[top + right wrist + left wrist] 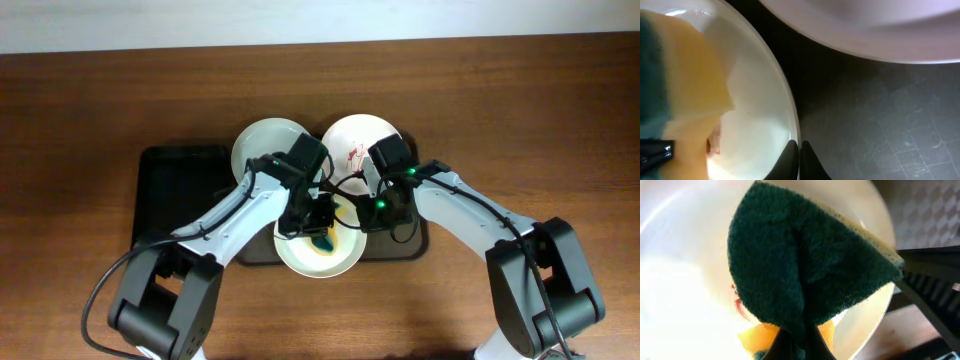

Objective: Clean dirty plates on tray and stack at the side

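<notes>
Left gripper (318, 222): jaws closed narrowly on a green-and-yellow sponge (805, 265), which hangs over the front plate's centre.
Right gripper (797, 159): fingertips almost together, pinching the front plate's right rim.
Front plate (300, 262): at the near edge of the tray (402, 247), directly under both grippers. A red smear shows beside the sponge.
Rear-left plate (262, 145): behind the left gripper, looks clean.
Rear-right plate (355, 135): behind the right gripper, red marks in its centre.
Black tray (175, 190): under the plates, reaching out to their left.
</notes>
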